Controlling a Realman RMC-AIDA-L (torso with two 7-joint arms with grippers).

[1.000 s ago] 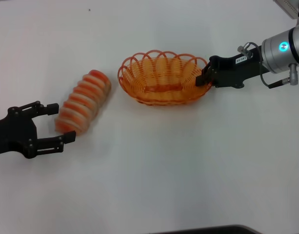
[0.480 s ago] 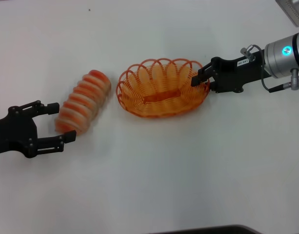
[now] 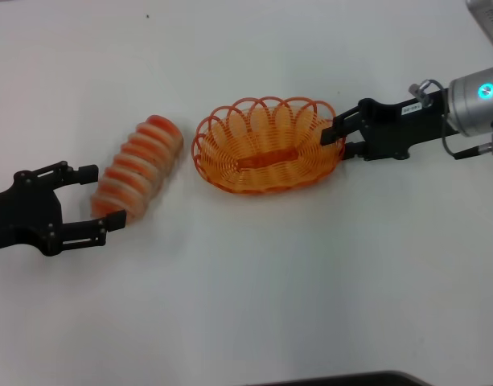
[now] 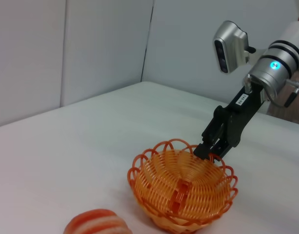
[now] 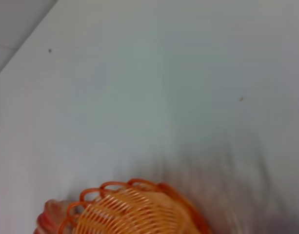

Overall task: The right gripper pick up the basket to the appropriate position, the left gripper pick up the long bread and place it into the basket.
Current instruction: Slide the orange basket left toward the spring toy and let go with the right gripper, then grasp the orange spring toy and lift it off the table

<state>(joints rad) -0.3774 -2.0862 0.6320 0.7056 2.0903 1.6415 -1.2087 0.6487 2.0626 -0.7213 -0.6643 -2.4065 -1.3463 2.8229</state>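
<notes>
Beside the basket (image 3: 268, 146), the right gripper (image 3: 336, 135) had fingers parted off its rim, while the left gripper (image 3: 92, 201) spread wide above the near end of the long bread (image 3: 137, 168), seemingly ready to grasp.

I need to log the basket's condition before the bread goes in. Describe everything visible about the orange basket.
The basket is an oval of thin orange woven wire with a looped, scalloped rim and a flat strip along its bottom. It sits upright on the white table, empty. The long bread lies apart from it on the robot's left. The right hand is at the rim's right end, fingers parted, one over the rim loop; whether they touch is unclear.
</notes>
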